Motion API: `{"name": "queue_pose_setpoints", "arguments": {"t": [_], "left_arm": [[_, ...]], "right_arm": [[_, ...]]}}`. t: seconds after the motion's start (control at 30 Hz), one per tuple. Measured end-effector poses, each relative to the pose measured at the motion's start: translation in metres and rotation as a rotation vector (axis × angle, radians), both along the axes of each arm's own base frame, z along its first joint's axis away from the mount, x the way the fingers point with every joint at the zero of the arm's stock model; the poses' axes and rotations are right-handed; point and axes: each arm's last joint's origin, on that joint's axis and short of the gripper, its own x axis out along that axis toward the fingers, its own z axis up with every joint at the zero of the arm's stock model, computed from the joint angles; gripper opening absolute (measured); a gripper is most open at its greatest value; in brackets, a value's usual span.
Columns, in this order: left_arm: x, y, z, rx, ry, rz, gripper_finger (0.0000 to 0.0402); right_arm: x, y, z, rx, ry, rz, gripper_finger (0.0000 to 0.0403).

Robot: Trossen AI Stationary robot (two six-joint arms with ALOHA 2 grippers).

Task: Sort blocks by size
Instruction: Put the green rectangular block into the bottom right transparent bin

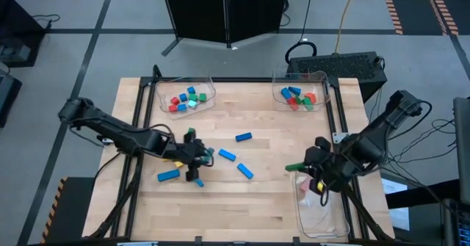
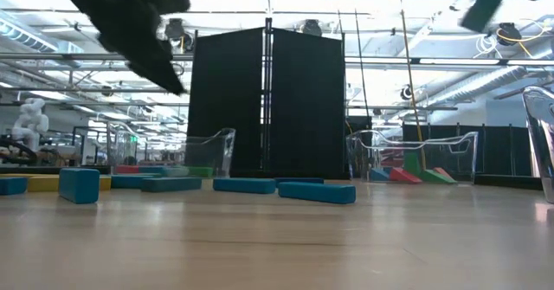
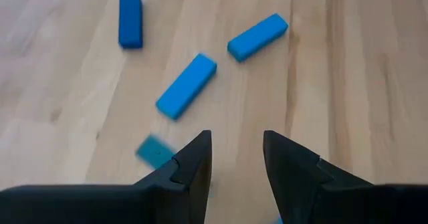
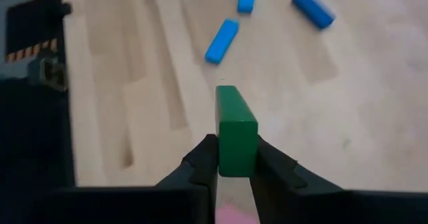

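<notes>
1. I see the right end effector clamped on a long green rectangular block, held high above the table near the clear plastic tray at the tabletop's near right corner.
2. Something pink sits in that tray under the right arm; I can't make out its shape.
3. Left end effector hovers low over the wooden tabletop, left of centre, fingers apart with nothing between them.
4. Ahead of it: three long blue bars, loose and well apart, plus a teal bar partly hidden by its fingers.
5. One more blue bar lies near the left arm.
6. Two clear trays at the far edge each hold a mix of small red, green, blue blocks.
</notes>
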Motion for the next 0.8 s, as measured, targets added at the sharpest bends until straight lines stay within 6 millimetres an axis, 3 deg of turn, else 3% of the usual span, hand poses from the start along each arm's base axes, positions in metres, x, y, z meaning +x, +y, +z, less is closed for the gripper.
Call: {"name": "queue_pose_setpoints", "arguments": {"t": [0.1,0.33,0.57,0.8], "left_arm": [[-0.014,-0.003,0.006,-0.018,0.021,0.043,0.0137],[-0.030,-0.011,0.016,-0.076,0.012,0.068,0.0137],[-0.041,-0.015,0.011,-0.059,0.109,0.072,0.0137],[-0.052,-0.018,0.005,-0.062,0.219,0.088,0.0137]], "right_arm": [[-0.004,0.009,-0.003,0.045,0.029,0.013,0.0037],[-0.020,0.035,-0.010,0.159,0.128,0.047,0.0037],[-0.030,0.054,-0.022,0.261,0.284,-0.005,0.0037],[-0.026,0.069,-0.038,0.289,0.431,-0.016,0.0037]]}}
